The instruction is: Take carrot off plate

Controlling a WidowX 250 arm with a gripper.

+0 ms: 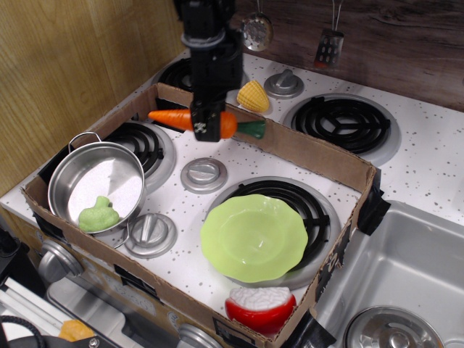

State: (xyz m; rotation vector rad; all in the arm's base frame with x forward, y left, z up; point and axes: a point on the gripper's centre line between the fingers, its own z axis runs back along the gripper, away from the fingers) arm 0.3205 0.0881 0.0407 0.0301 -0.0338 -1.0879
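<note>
The orange carrot (171, 118) with its dark green top lies level in my gripper (205, 123), which is shut on its thick end. It hangs above the stove's back left, over the cardboard wall, well away from the plate. The lime-green scalloped plate (254, 237) sits empty on the front right burner inside the cardboard box.
A steel pot (96, 185) with a green toy inside stands at the left. A red bowl with white filling (259, 307) sits at the front edge. A yellow corn cob (252, 96) lies behind the box. The cardboard box wall (319, 156) rings the stove; a sink (406, 275) is at the right.
</note>
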